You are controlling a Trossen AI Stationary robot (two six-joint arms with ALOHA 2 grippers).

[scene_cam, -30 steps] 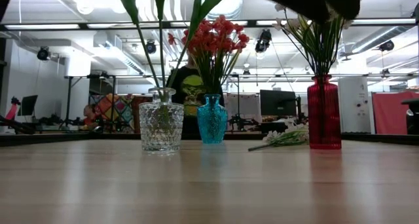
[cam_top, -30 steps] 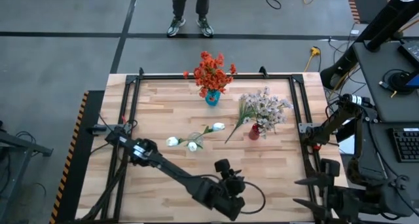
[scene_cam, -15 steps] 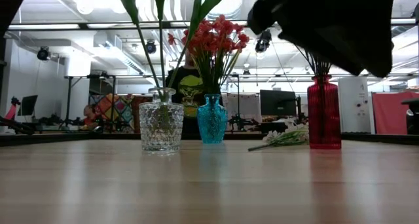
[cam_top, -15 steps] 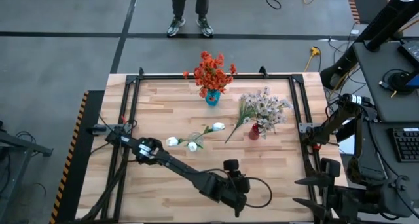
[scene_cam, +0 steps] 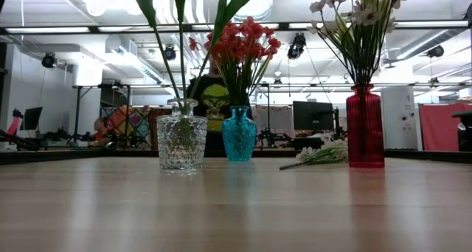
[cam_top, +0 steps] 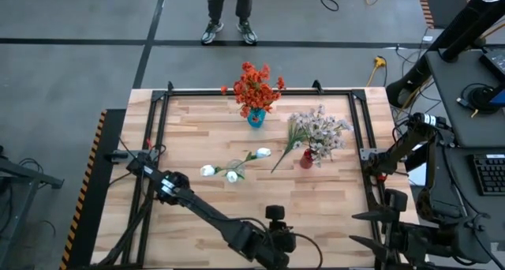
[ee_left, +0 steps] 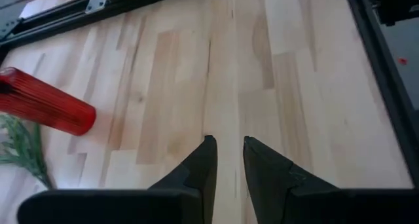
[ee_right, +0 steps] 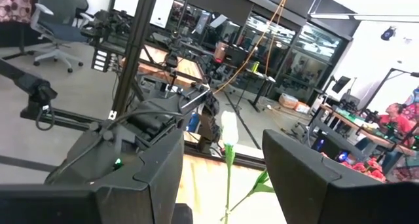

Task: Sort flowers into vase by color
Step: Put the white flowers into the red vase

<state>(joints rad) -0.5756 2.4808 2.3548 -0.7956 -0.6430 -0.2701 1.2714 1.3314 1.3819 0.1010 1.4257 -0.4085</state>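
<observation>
Three vases stand on the table. A blue vase point(cam_top: 255, 118) point(scene_cam: 239, 134) holds the orange-red blossoms point(cam_top: 253, 84). A red vase point(cam_top: 306, 159) point(scene_cam: 364, 127) point(ee_left: 46, 109) holds pale pink-white bunches point(cam_top: 322, 132). A clear glass vase point(cam_top: 233, 172) point(scene_cam: 181, 144) holds white tulip buds point(cam_top: 261, 153). One more green-stemmed spray point(cam_top: 286, 149) point(scene_cam: 318, 156) lies flat on the wood beside the red vase. My left gripper point(cam_top: 274, 215) point(ee_left: 228, 155) hovers over the table's near part, open by a narrow gap and holding nothing. My right gripper point(cam_top: 364, 230) point(ee_right: 222, 185) waits over the table's near right part, open and holding nothing.
A black rail frame point(cam_top: 162, 112) runs around the tabletop. A person point(cam_top: 229, 13) stands beyond the far edge. Bare wood point(cam_top: 331, 207) lies between the vases and the near edge. Desks and equipment point(cam_top: 473, 88) stand to the right of the table.
My left gripper moved over the near middle part of the table, showing dark in front of the red vase's flowers in the low view. It then drew back toward the near edge. The vases and flowers stayed put.
</observation>
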